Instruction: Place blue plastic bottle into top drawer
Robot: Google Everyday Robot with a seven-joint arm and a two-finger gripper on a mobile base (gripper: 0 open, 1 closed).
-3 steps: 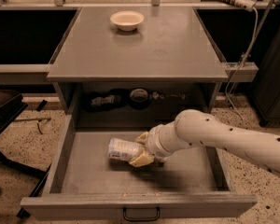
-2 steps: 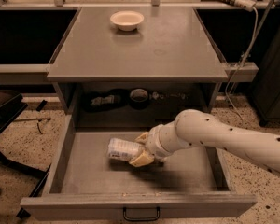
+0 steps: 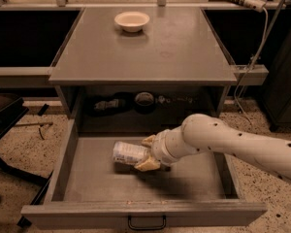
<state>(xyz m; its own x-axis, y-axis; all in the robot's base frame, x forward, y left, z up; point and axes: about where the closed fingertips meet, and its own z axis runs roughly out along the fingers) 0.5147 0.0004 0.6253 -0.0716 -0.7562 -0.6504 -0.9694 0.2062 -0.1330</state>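
Releasing the small clear blue-labelled plastic bottle (image 3: 127,152) between its fingers (image 3: 146,165), the white gripper (image 3: 144,153) hangs inside the open grey metal top drawer (image 3: 87,181).

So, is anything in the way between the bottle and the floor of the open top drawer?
Nothing visible. The tool, releasing the blue plastic bottle, is inside the open top drawer, and no other object shows on its floor. Whether the bottle touches the floor cannot be told. The bowl sits on the cabinet top.
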